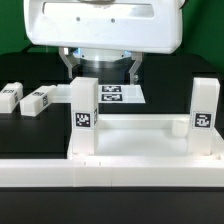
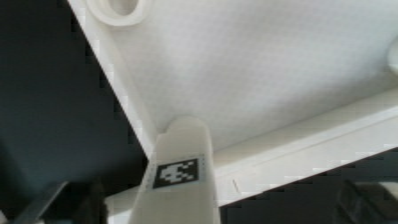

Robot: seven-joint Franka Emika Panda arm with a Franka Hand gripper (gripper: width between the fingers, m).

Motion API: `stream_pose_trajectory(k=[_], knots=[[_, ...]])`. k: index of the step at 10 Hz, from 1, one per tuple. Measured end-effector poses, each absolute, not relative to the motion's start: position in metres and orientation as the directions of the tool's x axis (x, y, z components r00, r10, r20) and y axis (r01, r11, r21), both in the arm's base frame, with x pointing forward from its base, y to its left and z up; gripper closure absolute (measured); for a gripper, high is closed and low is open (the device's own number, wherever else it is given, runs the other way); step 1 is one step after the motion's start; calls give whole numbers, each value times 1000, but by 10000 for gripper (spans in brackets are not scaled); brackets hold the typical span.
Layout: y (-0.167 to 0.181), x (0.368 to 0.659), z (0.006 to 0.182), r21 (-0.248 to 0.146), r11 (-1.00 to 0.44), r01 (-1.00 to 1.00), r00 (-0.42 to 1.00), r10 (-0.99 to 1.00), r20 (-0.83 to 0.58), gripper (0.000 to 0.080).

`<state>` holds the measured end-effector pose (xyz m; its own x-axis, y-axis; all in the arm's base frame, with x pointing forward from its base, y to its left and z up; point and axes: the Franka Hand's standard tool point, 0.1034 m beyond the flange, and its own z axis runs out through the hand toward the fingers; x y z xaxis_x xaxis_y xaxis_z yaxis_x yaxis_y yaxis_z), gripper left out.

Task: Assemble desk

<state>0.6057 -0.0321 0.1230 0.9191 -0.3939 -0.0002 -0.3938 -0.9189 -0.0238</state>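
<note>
Exterior view: my end effector (image 1: 100,72) hangs above the back of the desk panel (image 1: 140,140), fingers spread wide with nothing between them, so it is open and empty.
Desk panel: flat on the black bench (image 1: 30,128), rim up, just below me.
Legs up: two are in. The left standing leg (image 1: 83,115) and the right standing leg (image 1: 203,115) are both upright, one at each end of the panel as the exterior view has it.
Wrist view: an upright leg (image 2: 178,178) rises toward my camera with its tag showing, and further along the panel is an empty socket (image 2: 121,10), round and waiting.
Loose legs: the nearer loose leg (image 1: 38,100) and the outer loose leg (image 1: 10,97) lie flat on the bench, close together and apart from the panel.
Key relation: both lie off to the exterior view's left of me, well clear of my fingers. Their long axes run roughly front to back in that view, slightly slanted.
My read: the next move is a leftward reach for the nearer one, fingers closing across its narrow sides.
Marker board (image 1: 115,95): behind the panel, not in play.
</note>
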Motion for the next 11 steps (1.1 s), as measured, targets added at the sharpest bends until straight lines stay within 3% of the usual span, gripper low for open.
stream_pose_trajectory(k=[3,11], knots=[[-18,591,113,-17,-847,-531,847,-530,-23,151],[-12,587,108,-13,-856,-517,856,-516,-32,151]])
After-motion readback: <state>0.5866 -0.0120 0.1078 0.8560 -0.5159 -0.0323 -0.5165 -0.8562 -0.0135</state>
